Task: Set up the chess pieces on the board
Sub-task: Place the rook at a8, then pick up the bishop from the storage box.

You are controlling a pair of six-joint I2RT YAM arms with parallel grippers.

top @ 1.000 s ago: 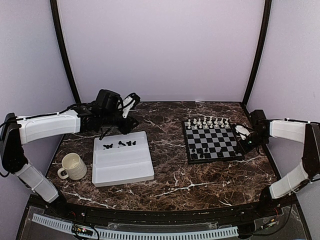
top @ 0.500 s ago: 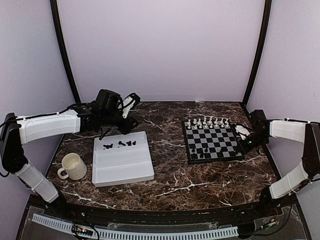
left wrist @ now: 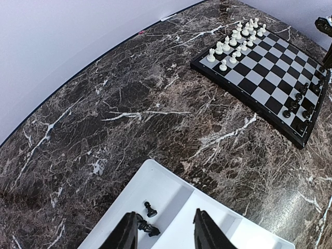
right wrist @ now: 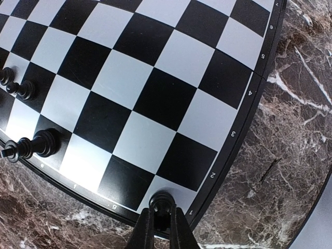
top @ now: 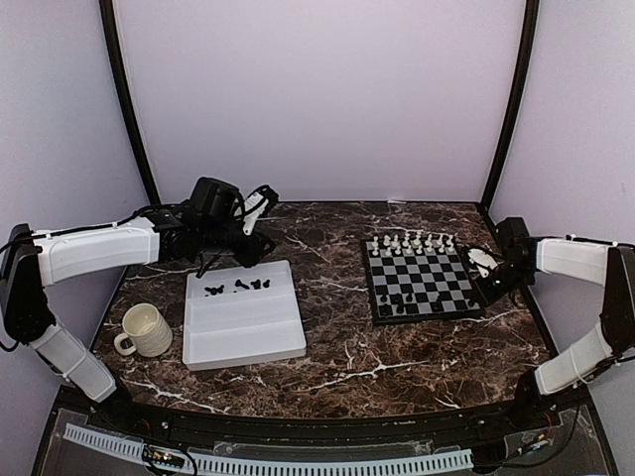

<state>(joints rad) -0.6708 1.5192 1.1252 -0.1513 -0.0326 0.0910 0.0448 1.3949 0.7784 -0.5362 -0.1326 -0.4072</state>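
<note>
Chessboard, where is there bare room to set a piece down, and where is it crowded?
The board's middle rows are bare, between the white pieces along the far edge and the black pieces on the near edge. Near-edge squares between those black pieces and the right tool, shut on a black piece at the corner, are free. Crowded: the far two rows.

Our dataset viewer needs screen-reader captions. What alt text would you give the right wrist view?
The right end effector pinches a small black chess piece at a corner square of the black-and-silver board. More black pieces stand at the left of the board; marble table shows beyond its rim.
</note>
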